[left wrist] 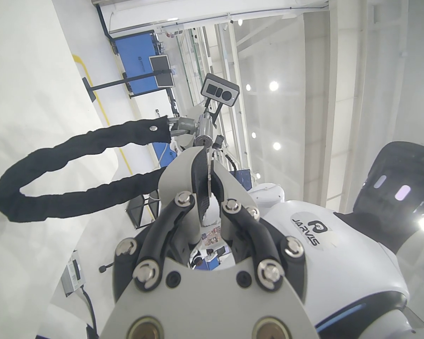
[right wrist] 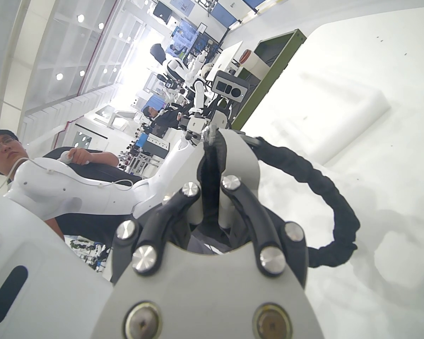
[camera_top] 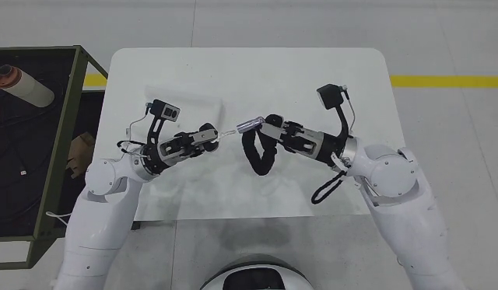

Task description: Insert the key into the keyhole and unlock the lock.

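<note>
Key [left wrist: 208, 169] is pinched edge-on between the pads of the left gripper [left wrist: 206, 158]. The fingers are clamped tight on it, and the thin blade pokes out past the tips. Its tip sits right at the keyhole [left wrist: 204, 140], in the end face of the lock [left wrist: 201, 132], which is a shiny metal cylinder. From the left wrist view I honestly can't tell if the blade has gone in at all or is just touching the face. Just behind that, the right gripper [right wrist: 213, 139] is closed around the other end of the cylinder, so the keyhole end points straight at the key. A loop [left wrist: 92, 195] in a black fabric sleeve comes off the lock and droops down toward the robot's side. I can't say whether its lowest bit touches the surface. From the top, the two grippers come in from opposite sides and meet nose to nose over the middle of the table [camera_top: 327, 72], which is white with rounded corners. A bit farther out, just beyond the left gripper, a flat white slab [camera_top: 187, 103] lies on the table, hard to pick out against the surface. Off the table's left edge is a green-framed cart [camera_top: 47, 50] with a pale roll [camera_top: 27, 88] lying in it.
</note>
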